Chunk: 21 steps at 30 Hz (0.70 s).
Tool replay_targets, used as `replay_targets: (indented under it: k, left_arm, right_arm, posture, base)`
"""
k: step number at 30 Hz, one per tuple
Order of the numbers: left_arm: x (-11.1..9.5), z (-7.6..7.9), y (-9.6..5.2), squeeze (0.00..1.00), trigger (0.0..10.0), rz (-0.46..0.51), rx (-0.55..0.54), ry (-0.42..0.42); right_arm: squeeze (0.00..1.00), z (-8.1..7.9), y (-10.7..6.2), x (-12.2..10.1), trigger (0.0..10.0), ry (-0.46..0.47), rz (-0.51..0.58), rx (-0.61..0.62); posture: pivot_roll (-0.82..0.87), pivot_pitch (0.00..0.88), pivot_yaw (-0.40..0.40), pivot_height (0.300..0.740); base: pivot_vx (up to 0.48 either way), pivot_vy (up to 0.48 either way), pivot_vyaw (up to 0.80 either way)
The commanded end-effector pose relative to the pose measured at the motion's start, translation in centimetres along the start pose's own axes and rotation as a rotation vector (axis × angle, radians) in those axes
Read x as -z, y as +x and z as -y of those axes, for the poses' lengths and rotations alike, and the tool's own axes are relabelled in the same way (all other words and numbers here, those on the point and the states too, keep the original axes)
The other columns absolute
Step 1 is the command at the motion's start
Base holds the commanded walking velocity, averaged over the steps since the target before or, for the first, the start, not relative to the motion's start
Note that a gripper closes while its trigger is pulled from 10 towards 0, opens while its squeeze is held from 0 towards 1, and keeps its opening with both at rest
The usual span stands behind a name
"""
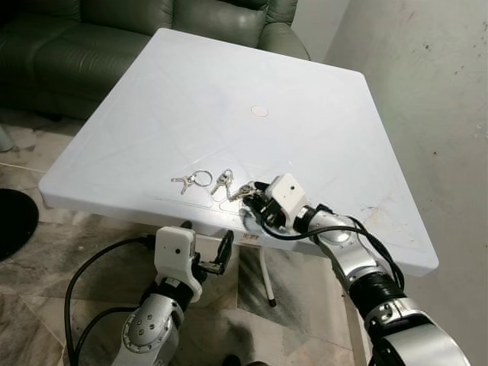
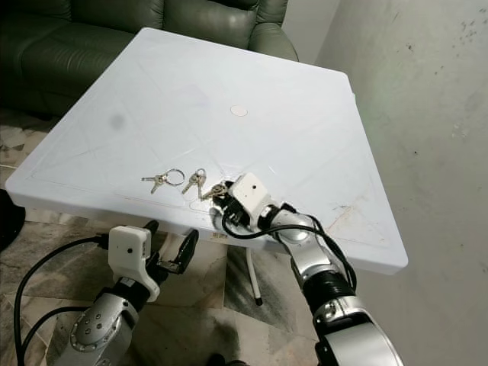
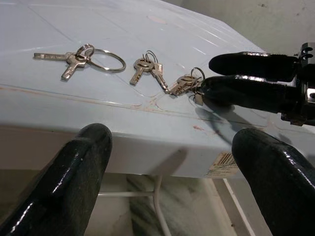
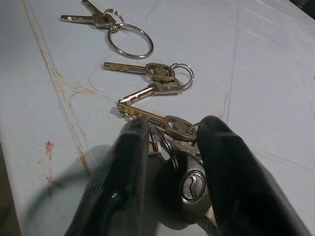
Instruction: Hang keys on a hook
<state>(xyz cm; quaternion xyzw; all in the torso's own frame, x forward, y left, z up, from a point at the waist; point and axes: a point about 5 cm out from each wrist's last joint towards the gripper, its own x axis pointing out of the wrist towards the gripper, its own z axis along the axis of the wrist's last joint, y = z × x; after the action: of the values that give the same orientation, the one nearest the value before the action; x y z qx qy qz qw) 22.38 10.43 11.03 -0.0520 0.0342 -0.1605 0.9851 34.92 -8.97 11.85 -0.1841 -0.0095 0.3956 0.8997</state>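
The nearest key bunch (image 4: 172, 130) lies near the white table's (image 1: 191, 99) front edge, between the right gripper's (image 4: 170, 162) open fingers; the right wrist view alone reveals its dark fob. Beyond lie two more bunches (image 4: 152, 78). The left gripper (image 3: 167, 162) hangs spread below the table edge

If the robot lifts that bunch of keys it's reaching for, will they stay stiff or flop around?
Probably flop: the keys between the right gripper fingers hang loosely on a ring, so they would likely dangle and swing. Being smooth metal, they might slip. They look small, so likely light.
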Motion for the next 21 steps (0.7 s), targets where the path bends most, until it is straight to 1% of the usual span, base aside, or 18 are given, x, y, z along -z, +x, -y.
replay_targets:
  k: [1, 2, 3, 10, 11, 12, 13, 14, 15, 16, 17, 18, 21]
  left_arm:
    - [-0.34, 0.62, 0.03, 0.00, 10.0, 0.008, 0.015, 0.002]
    - [-0.35, 0.65, 0.03, 0.00, 10.0, 0.008, 0.015, 0.001]
    - [-0.35, 0.66, 0.03, 0.00, 10.0, 0.008, 0.015, 0.001]
    - [-0.32, 0.68, -0.03, 0.00, 10.0, 0.007, 0.009, -0.003]
    - [-0.29, 0.68, -0.10, 0.00, 10.0, 0.007, 0.008, -0.005]
    - [-0.28, 0.69, -0.14, 0.00, 10.0, 0.006, 0.007, -0.006]
    - [-0.26, 0.71, -0.15, 0.00, 10.0, 0.006, 0.006, -0.007]
    - [-0.26, 0.71, -0.15, 0.00, 10.0, 0.006, 0.006, -0.007]
    - [-0.25, 0.71, -0.16, 0.00, 10.0, 0.006, 0.006, -0.007]
    - [-0.25, 0.71, -0.16, 0.00, 10.0, 0.005, 0.006, -0.006]
    - [-0.26, 0.70, -0.13, 0.00, 10.0, 0.005, 0.006, -0.007]
    - [-0.27, 0.70, -0.10, 0.00, 10.0, 0.005, 0.005, -0.006]
    - [-0.31, 0.67, -0.06, 0.00, 10.0, 0.006, 0.005, -0.007]
  right_arm:
    - [0.00, 0.33, -0.59, 0.63, 0.0, -0.004, -0.021, 0.007]
    - [0.00, 0.33, -0.59, 0.68, 0.7, 0.002, -0.025, 0.004]
    - [0.00, 0.33, -0.61, 0.68, 0.0, 0.003, -0.024, 0.003]
    - [0.00, 0.20, -0.70, 0.78, 0.1, -0.011, -0.024, -0.007]
    - [0.00, 0.13, -0.70, 0.82, 1.0, -0.014, -0.025, -0.008]
    - [0.00, 0.10, -0.70, 0.82, 0.3, -0.011, -0.024, -0.011]
    - [0.00, 0.09, -0.70, 0.81, 0.9, -0.011, -0.022, -0.012]
    - [0.00, 0.09, -0.70, 0.81, 1.1, -0.012, -0.022, -0.012]
    - [0.00, 0.08, -0.70, 0.82, 0.9, -0.010, -0.023, -0.013]
    - [0.00, 0.06, -0.70, 0.82, 0.3, -0.009, -0.022, -0.015]
    - [0.00, 0.07, -0.68, 0.80, 0.4, -0.009, -0.022, -0.015]
    - [0.00, 0.09, -0.69, 0.76, 0.0, -0.012, -0.019, -0.015]
    - [0.00, 0.14, -0.68, 0.75, 0.0, -0.013, -0.019, -0.012]
  posture:
    - [0.14, 0.161, -0.219, 0.740]
    - [0.14, 0.161, -0.221, 0.740]
    - [0.14, 0.161, -0.221, 0.740]
    - [0.14, 0.169, -0.227, 0.740]
    - [0.14, 0.169, -0.227, 0.740]
    - [0.14, 0.171, -0.228, 0.740]
    - [0.14, 0.170, -0.229, 0.740]
    - [0.14, 0.170, -0.229, 0.740]
    - [0.14, 0.170, -0.229, 0.740]
    - [0.14, 0.170, -0.229, 0.740]
    - [0.14, 0.170, -0.229, 0.740]
    - [0.13, 0.171, -0.228, 0.740]
    - [0.14, 0.169, -0.229, 0.740]
  base:
    - [0.000, 0.000, 0.00]
    - [0.000, 0.000, 0.00]
    - [0.000, 0.000, 0.00]
    - [0.000, 0.000, 0.00]
    - [0.000, 0.000, 0.00]
    - [0.000, 0.000, 0.00]
    - [0.000, 0.000, 0.00]
    - [0.000, 0.000, 0.00]
    - [0.000, 0.000, 0.00]
    - [0.000, 0.000, 0.00]
    - [0.000, 0.000, 0.00]
    - [0.000, 0.000, 0.00]
    - [0.000, 0.000, 0.00]
